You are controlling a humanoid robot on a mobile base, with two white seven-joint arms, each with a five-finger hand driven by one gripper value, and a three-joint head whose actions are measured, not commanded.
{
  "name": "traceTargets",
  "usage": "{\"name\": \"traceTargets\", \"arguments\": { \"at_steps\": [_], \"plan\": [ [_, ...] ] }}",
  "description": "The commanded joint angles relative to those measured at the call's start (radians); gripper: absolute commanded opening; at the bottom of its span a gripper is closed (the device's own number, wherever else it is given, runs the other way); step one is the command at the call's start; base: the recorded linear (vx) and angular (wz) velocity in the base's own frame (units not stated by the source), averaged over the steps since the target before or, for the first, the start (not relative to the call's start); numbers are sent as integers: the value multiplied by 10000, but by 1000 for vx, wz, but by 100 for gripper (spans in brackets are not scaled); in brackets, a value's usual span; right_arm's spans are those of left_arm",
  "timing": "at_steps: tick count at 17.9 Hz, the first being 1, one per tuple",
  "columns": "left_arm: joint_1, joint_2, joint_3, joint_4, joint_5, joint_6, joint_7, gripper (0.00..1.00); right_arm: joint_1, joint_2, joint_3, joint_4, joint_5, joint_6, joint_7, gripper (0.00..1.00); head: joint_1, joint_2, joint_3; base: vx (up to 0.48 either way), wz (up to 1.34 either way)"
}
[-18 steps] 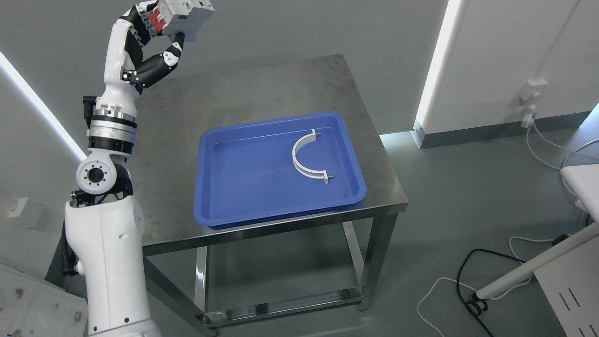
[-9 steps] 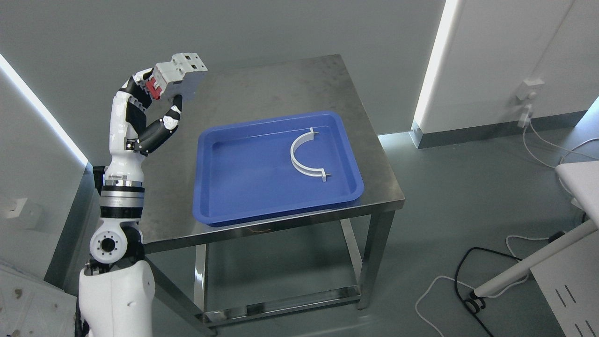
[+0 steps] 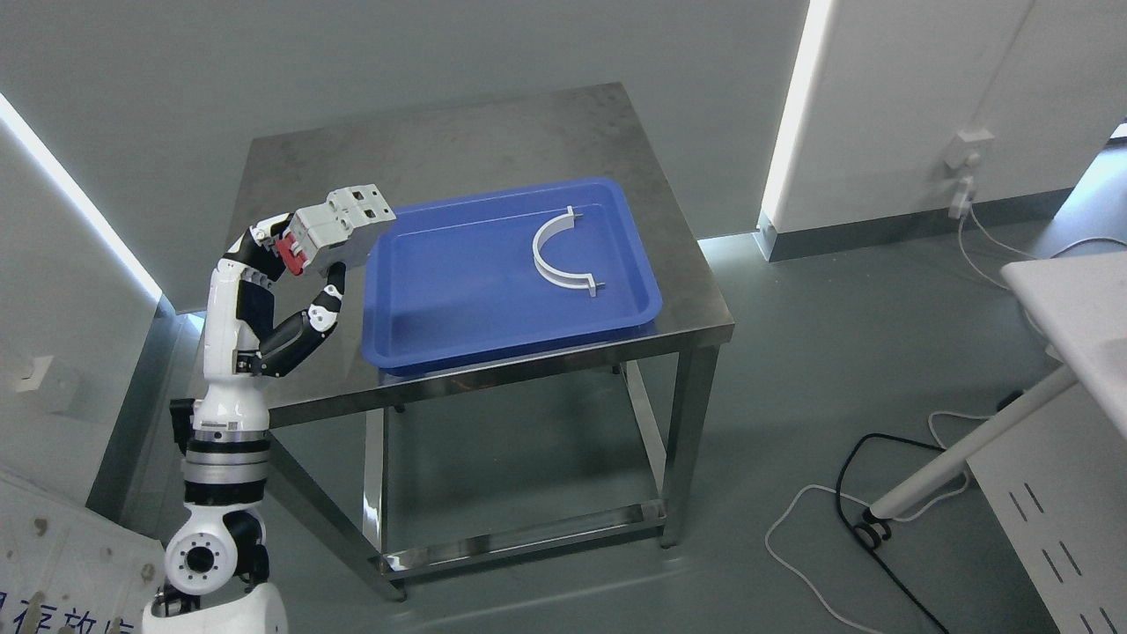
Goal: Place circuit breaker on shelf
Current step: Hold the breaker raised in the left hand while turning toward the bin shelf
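My left hand [image 3: 299,255] is raised over the left part of the steel table [image 3: 458,145] and is shut on the circuit breaker [image 3: 339,229], a grey block with a red switch. The breaker hangs in the air just left of the blue tray [image 3: 440,317]. The left arm rises from the lower left of the picture. No shelf shows in this view. My right arm is out of the picture.
A white curved bracket [image 3: 559,255] lies in the blue tray. A white angled stand [image 3: 968,449] and cables [image 3: 845,519] are on the floor at the right. A wall runs behind the table.
The camera has pulled back, so the table sits higher and smaller in the picture. My left hand with the breaker has come down and now shows lower in the view, beside the tray.
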Motion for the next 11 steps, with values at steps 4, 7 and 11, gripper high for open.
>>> {"name": "traceTargets", "arguments": {
  "at_steps": [4, 7, 11],
  "plan": [
    [1313, 69, -238, -1013, 257, -1079, -3, 14, 170, -175, 0, 4, 5, -402, -8, 100, 0, 0, 0, -190, -229],
    [1376, 69, -101, -1013, 287, -1142, -3, 14, 170, -175, 0, 4, -10, -402, -8, 100, 0, 0, 0, -203, -307],
    [1391, 69, 329, -997, 380, -1096, 13, 14, 170, -175, 0, 4, 6, -402, -8, 100, 0, 0, 0, -264, -45]
  ]
}}
